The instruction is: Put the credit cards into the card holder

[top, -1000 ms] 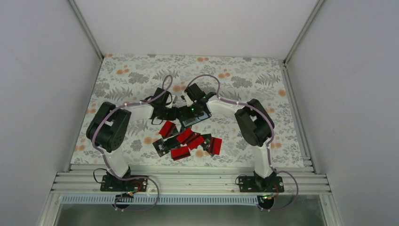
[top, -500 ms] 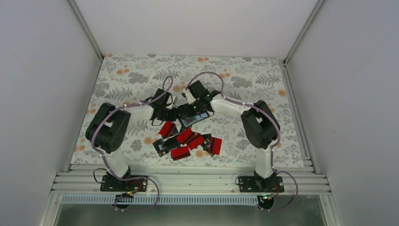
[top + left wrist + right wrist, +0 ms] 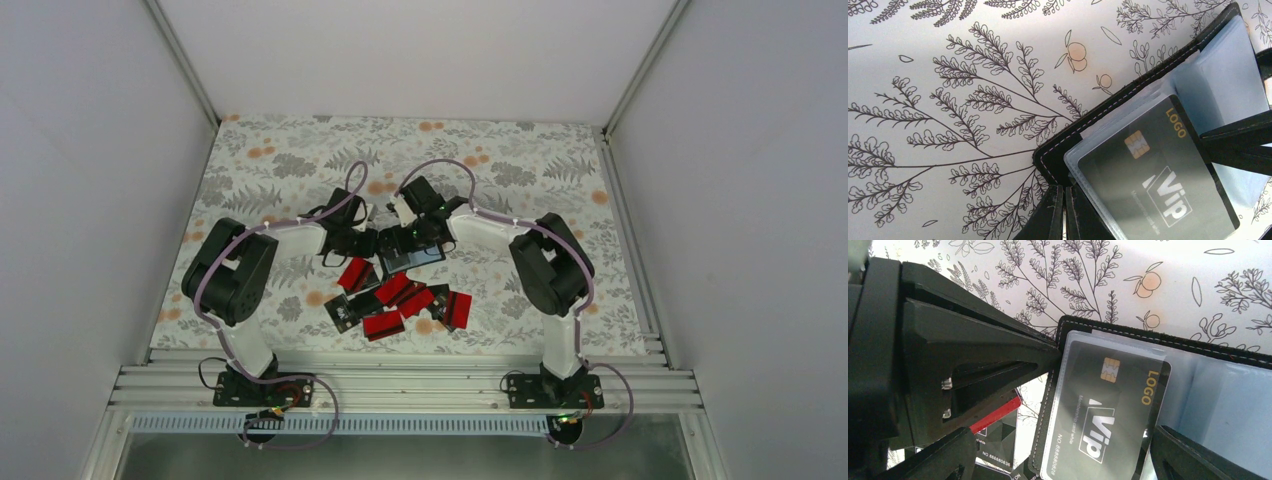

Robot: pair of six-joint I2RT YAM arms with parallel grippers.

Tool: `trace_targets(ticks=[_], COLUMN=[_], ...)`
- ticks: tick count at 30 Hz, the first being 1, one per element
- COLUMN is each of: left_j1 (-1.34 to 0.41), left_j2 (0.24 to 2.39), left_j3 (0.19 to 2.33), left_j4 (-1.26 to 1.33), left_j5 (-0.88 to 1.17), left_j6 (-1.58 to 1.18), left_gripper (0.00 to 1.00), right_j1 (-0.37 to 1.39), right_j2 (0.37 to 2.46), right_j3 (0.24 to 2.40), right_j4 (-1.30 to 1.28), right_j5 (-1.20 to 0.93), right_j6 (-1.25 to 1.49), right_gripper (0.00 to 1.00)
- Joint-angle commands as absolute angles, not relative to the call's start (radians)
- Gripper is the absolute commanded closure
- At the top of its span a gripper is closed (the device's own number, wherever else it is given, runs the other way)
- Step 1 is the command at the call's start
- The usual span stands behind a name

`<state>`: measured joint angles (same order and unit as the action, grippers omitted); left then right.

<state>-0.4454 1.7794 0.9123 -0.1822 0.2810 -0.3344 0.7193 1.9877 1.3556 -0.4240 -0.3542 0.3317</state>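
The card holder (image 3: 412,258) lies open on the floral cloth, black with blue-grey clear sleeves (image 3: 1228,75). A black VIP credit card (image 3: 1108,410) sits partly inside one sleeve, and it shows in the left wrist view too (image 3: 1158,175). My left gripper (image 3: 1064,192) is shut, its tips resting at the holder's stitched corner (image 3: 1048,160). My right gripper (image 3: 1060,440) stands open over the card, one finger (image 3: 1193,455) close to the card's outer edge, the other far off it. More red and black credit cards (image 3: 385,322) lie in a loose pile nearer the arm bases.
Both grippers (image 3: 378,240) (image 3: 408,236) meet tip to tip over the holder's left end. A red card (image 3: 995,415) and a black numbered card (image 3: 993,447) lie just beside the holder. White walls enclose the cloth on three sides.
The right wrist has risen a little, and more of the open holder now shows. The left arm has stayed put.
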Motion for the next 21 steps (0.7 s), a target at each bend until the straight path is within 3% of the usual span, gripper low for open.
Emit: trace_targets(ticks=[1,21], left_j1=[-0.457,-0.458], left_j2=[1.8,1.681], left_j3=[0.89,0.924], left_j4=[-0.253,-0.345], left_j5=[0.279,0.139], left_j6=[-0.346,-0.335], left_gripper=[0.96,0.94], right_j1=[0.753,0.685], right_j2=[2.007,1.854], right_j3=[1.354,1.354], right_j4=[-0.37,-0.466], right_j5=[-0.404,-0.347], right_j6=[0.352,0.301], right_gripper=[0.12,0.1])
